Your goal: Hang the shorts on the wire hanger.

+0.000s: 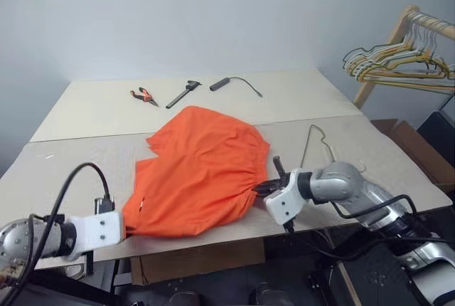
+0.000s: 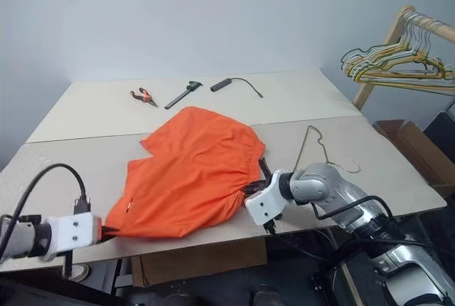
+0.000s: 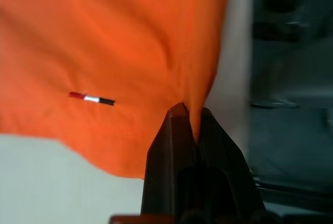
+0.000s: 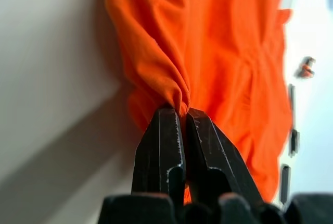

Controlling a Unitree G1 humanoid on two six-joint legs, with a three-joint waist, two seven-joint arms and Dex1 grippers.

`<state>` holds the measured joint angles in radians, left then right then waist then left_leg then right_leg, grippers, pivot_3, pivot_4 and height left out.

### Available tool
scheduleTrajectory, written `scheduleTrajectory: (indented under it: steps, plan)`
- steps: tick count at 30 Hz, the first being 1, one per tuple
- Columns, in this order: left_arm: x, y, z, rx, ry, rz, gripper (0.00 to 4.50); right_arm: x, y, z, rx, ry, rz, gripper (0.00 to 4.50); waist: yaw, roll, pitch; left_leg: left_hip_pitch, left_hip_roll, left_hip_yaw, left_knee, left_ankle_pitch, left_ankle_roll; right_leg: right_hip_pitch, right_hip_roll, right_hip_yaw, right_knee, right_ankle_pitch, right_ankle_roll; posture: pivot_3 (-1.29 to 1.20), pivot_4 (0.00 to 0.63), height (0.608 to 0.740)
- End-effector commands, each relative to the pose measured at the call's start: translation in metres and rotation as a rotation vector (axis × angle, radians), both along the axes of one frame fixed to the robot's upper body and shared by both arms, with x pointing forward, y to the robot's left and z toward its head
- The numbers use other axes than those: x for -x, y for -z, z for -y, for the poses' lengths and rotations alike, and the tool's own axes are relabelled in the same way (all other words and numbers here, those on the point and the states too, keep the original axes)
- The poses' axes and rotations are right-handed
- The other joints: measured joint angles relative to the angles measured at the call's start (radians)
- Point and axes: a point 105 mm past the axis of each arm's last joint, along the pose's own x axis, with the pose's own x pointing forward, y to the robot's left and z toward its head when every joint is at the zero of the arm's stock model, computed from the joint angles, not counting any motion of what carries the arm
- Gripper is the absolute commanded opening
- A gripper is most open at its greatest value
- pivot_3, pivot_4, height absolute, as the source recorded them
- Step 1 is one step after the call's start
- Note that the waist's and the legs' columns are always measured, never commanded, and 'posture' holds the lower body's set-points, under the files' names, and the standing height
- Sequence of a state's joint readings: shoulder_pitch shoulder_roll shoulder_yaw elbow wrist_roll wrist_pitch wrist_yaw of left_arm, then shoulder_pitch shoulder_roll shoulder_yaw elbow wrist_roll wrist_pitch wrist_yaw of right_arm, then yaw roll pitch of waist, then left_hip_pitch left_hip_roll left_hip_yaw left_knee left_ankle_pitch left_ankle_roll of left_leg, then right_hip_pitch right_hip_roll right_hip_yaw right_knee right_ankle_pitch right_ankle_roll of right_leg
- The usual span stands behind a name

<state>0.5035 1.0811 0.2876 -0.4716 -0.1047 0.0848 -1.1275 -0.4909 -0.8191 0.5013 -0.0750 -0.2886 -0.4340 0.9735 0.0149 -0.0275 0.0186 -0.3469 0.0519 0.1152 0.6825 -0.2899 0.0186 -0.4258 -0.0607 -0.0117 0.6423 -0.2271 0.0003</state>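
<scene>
Down at the near edge of the tabletop (image 1: 71, 171), the left claw (image 3: 190, 114) is clamped tight on the shorts (image 1: 199, 171), its two black fingers (image 3: 169, 146) squeezed together with a pinch of orange hem caught between the tips. A small red, white and black tag (image 3: 92, 99) sits on the cloth close by.

Over on the right, the right claw (image 4: 181, 113) is closed on the shorts as well, biting a bunched fold of the gathered waistband, fingers pressed together on the fabric. So both claws have a corner each, and the orange cloth is stretched between them, low along the front edge.

The rest of the shorts lies spread across the middle of the tabletop, rumpled, reaching back toward the seam where the two boards meet.

Just beyond the right arm, the wire hanger (image 1: 316, 142) lies flat on the tabletop, thin and dark, to the right of the shorts and apart from them.

Further back, on the rear board, a row of tools: orange-handled pliers (image 1: 144, 95), a dark caliper-like tool (image 1: 183, 94), and a black rod with a cable (image 1: 220, 83).

Far right, past the tabletop, a wooden rack (image 1: 398, 35) carries a cluster of pale yellow and grey hangers (image 1: 398, 60).
</scene>
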Motion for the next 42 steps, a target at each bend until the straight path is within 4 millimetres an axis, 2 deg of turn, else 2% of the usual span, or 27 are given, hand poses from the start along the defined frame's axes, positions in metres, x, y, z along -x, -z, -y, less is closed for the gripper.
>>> scheduleTrajectory:
  steps: [1, 3, 7, 8, 11, 17, 20, 23, 26, 29, 31, 33, 36, 42]
  plan:
    - [0.014, 0.001, 0.004, -0.041, 0.068, -0.081, 0.02, 0.010, -0.003, -0.001, 0.015, -0.081, -0.019, 0.00, 0.000, -0.001, 0.000, 0.000, 0.000, 0.000, 0.000, 0.000, 0.000, 0.000, 0.000, 0.000, 0.000, 0.000, 0.000, 0.11, 0.000, 0.740]
    - [0.015, 0.008, 0.001, -0.070, 0.056, -0.090, 0.02, 0.008, 0.003, 0.002, 0.038, -0.092, -0.021, 0.00, 0.000, 0.000, 0.000, 0.001, 0.000, 0.000, 0.000, 0.000, 0.000, 0.000, 0.000, 0.000, 0.000, -0.003, -0.004, 0.11, 0.000, 0.740]
    - [0.004, 0.013, -0.003, -0.103, 0.033, -0.013, 0.02, 0.002, 0.007, 0.004, 0.053, -0.109, 0.013, 0.00, 0.003, 0.000, 0.000, 0.002, 0.000, 0.000, 0.000, 0.000, 0.000, 0.001, 0.000, 0.000, 0.001, -0.003, -0.005, 0.12, 0.000, 0.740]
    - [0.001, 0.013, -0.001, -0.089, 0.028, 0.012, 0.01, 0.000, 0.007, 0.006, 0.065, -0.111, 0.028, 0.31, 0.004, 0.000, 0.000, 0.002, 0.000, 0.000, 0.000, 0.000, 0.000, 0.001, 0.000, 0.000, 0.000, -0.003, -0.005, 0.12, 0.000, 0.740]
    - [-0.001, 0.010, 0.002, -0.051, 0.035, 0.015, 0.66, 0.002, 0.010, 0.017, 0.122, -0.118, 0.014, 1.27, 0.010, -0.001, 0.000, 0.001, 0.000, 0.000, -0.001, 0.000, 0.000, 0.001, 0.000, 0.001, 0.001, -0.003, -0.005, 0.12, 0.000, 0.740]
    - [0.007, 0.005, -0.009, -0.084, 0.049, -0.053, 2.59, 0.015, 0.000, 0.027, 0.129, -0.112, -0.068, 3.34, 0.011, -0.001, 0.001, 0.001, 0.000, 0.000, -0.001, -0.001, 0.001, 0.000, -0.001, 0.001, 0.000, -0.003, -0.006, 0.10, 0.000, 0.740]
    - [0.002, -0.016, -0.006, 0.020, 0.034, -0.030, 3.56, 0.021, -0.022, 0.025, -0.007, -0.031, -0.200, 4.39, 0.011, -0.001, 0.001, 0.001, 0.001, 0.000, -0.001, -0.001, 0.002, 0.000, 0.000, 0.000, 0.000, -0.003, -0.006, 0.10, 0.000, 0.740]
    - [-0.011, -0.054, 0.018, 0.268, 0.051, 0.100, 4.48, -0.006, -0.046, 0.028, -0.177, 0.226, -0.265, 4.50, 0.013, -0.001, 0.001, 0.001, 0.002, -0.001, -0.001, -0.001, 0.002, 0.001, -0.001, 0.000, 0.000, -0.003, -0.006, 0.09, 0.000, 0.740]
    - [-0.018, -0.081, 0.037, 0.442, 0.096, 0.178, 4.48, -0.031, -0.058, 0.040, -0.300, 0.480, -0.340, 4.50, 0.018, -0.002, 0.000, 0.001, 0.002, -0.001, 0.000, -0.001, 0.001, 0.001, -0.001, 0.000, 0.000, -0.003, -0.006, 0.09, 0.000, 0.740]
    - [-0.025, -0.090, 0.048, 0.514, 0.117, 0.235, 4.48, -0.059, -0.064, 0.052, -0.460, 0.769, -0.411, 4.50, 0.019, -0.002, 0.000, 0.000, 0.001, -0.001, 0.000, -0.001, 0.001, 0.000, -0.001, 0.001, 0.000, 0.000, -0.008, 0.08, 0.000, 0.740]
    - [-0.035, -0.094, 0.055, 0.551, 0.115, 0.284, 4.48, -0.090, -0.065, 0.069, -0.649, 1.107, -0.494, 4.50, 0.017, -0.002, 0.000, 0.000, 0.000, -0.001, -0.001, -0.001, 0.001, 0.000, 0.000, 0.001, 0.000, 0.005, -0.007, 0.07, 0.000, 0.740]
    - [-0.046, -0.097, 0.064, 0.591, 0.103, 0.325, 4.48, -0.109, -0.056, 0.083, -0.812, 1.389, -0.568, 4.50, 0.013, -0.001, 0.000, -0.001, 0.000, -0.001, -0.001, 0.000, 0.000, -0.001, 0.001, 0.001, 0.002, 0.005, -0.008, 0.06, 0.000, 0.740]
    - [-0.054, -0.094, 0.074, 0.593, 0.115, 0.341, 4.48, -0.118, -0.039, 0.091, -0.881, 1.570, -0.524, 4.50, 0.015, 0.000, -0.001, -0.005, -0.001, 0.000, -0.001, 0.001, -0.002, -0.002, 0.001, -0.001, 0.002, 0.006, -0.008, 0.05, 0.000, 0.740]
    - [-0.058, -0.089, 0.083, 0.584, 0.159, 0.340, 4.48, -0.114, -0.003, 0.096, -0.818, 1.694, -0.497, 4.50, 0.000, 0.000, -0.001, -0.014, -0.003, 0.002, -0.002, 0.001, -0.002, -0.012, 0.000, 0.000, 0.000, 0.006, -0.007, 0.05, 0.000, 0.740]
